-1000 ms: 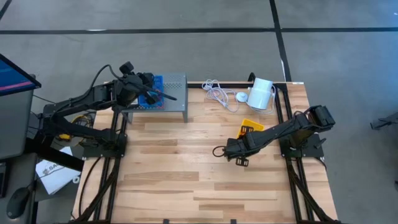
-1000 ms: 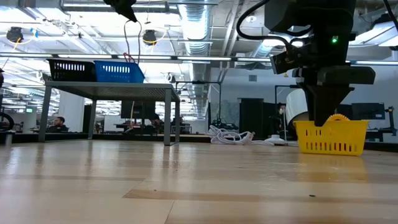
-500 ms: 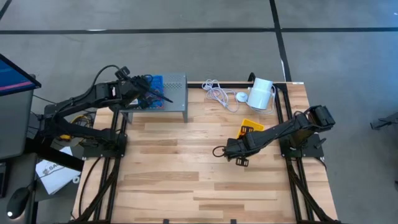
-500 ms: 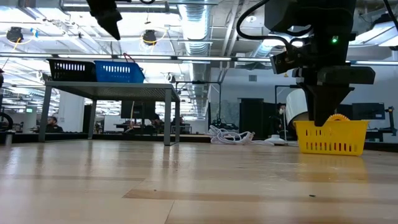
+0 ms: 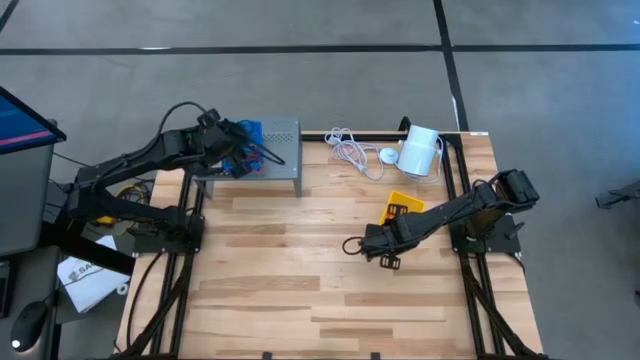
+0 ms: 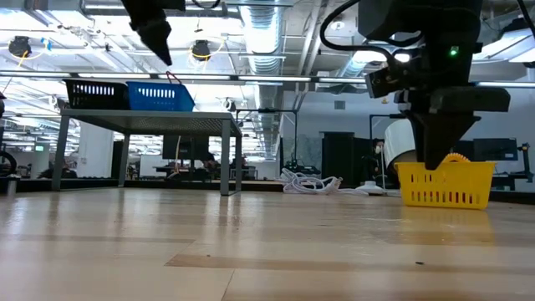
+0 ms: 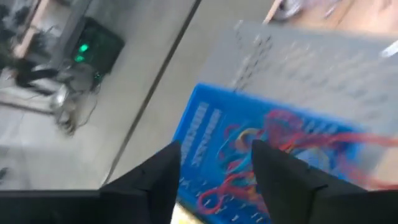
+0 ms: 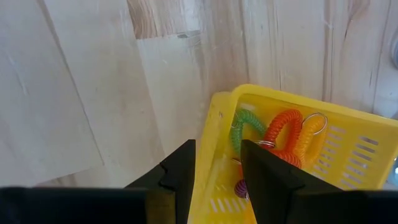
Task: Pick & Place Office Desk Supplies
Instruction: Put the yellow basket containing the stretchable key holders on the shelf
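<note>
While the high view looks straight down, the left gripper (image 5: pixel 238 152) hangs over the blue bin (image 5: pixel 250 133) on the grey stand (image 5: pixel 280 150), and the right gripper (image 5: pixel 385 240) sits on the table side of the yellow bin (image 5: pixel 403 208), which lies well apart from that stand.

From the low view, the blue bin (image 6: pixel 159 96) stands on the stand beside a black bin (image 6: pixel 96 92), a red loop (image 6: pixel 175 79) poking above its rim; the left gripper (image 6: pixel 156 33) is above and clear of it. The yellow bin (image 6: pixel 443 184) rests on the table with the right arm directly over it.

Through the left wrist view, the fingers (image 7: pixel 155 180) are spread with nothing between them, and red and purple loops (image 7: pixel 292 134) lie in the blue bin below.

Through the right wrist view, the fingers (image 8: pixel 180 168) stand parted, one either side of the yellow bin's wall (image 8: pixel 214 143); whether they press it I cannot tell. Green and orange loops (image 8: pixel 273 134) sit inside.

Risk, as I judge it: a pull by the right arm could drag or tip the light yellow bin, spilling its loops; the loop riding over the blue bin's rim could slip out.
</note>
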